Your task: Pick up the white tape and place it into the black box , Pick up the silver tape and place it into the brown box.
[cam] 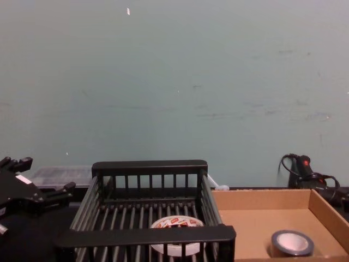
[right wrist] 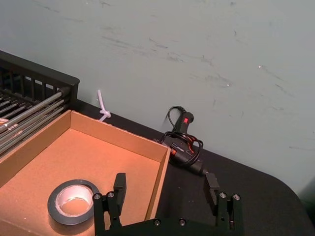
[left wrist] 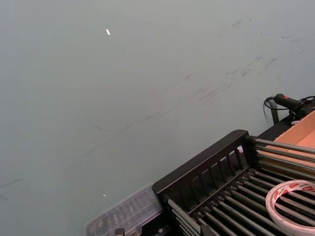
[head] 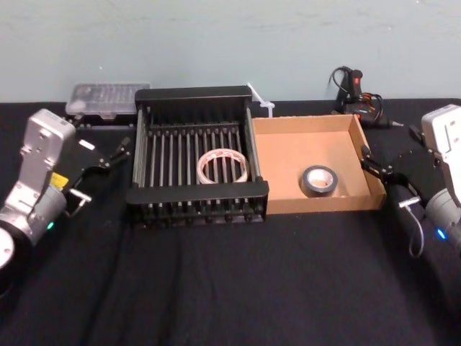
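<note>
Both claws hang open and empty, the left claw (head: 115, 153) beside the black box (head: 194, 94), the right claw (head: 376, 164) beside the brown box (head: 288, 162), with the white tape (head: 222, 152) lying in the black box and the silver tape (head: 310, 184) in the brown, so the task looks finished.

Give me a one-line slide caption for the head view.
Sorted: white tape in the black box, silver tape in the brown box; left gripper and right gripper open, flanking them.
</note>
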{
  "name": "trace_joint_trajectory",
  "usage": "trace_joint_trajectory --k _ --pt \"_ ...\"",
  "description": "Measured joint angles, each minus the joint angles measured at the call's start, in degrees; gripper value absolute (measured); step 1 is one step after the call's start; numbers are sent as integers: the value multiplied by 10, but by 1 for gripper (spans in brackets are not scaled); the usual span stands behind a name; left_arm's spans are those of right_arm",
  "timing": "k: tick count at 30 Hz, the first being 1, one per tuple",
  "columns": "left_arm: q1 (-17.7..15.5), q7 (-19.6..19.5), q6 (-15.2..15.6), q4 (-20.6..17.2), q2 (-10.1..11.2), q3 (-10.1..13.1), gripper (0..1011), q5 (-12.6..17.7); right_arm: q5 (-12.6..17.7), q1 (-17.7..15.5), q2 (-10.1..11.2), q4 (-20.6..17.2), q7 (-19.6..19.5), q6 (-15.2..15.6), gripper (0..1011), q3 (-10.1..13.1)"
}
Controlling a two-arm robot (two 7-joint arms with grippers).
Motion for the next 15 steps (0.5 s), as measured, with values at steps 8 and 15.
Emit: trace_joint_trajectory --k 8,15 --pt "0 0 0 0 0 0 1001 0 0 1 1 0 1 0 1002 -2" --pt "0 0 0 0 0 0 1002 0 0 2 1 0 1 1 1002 -3"
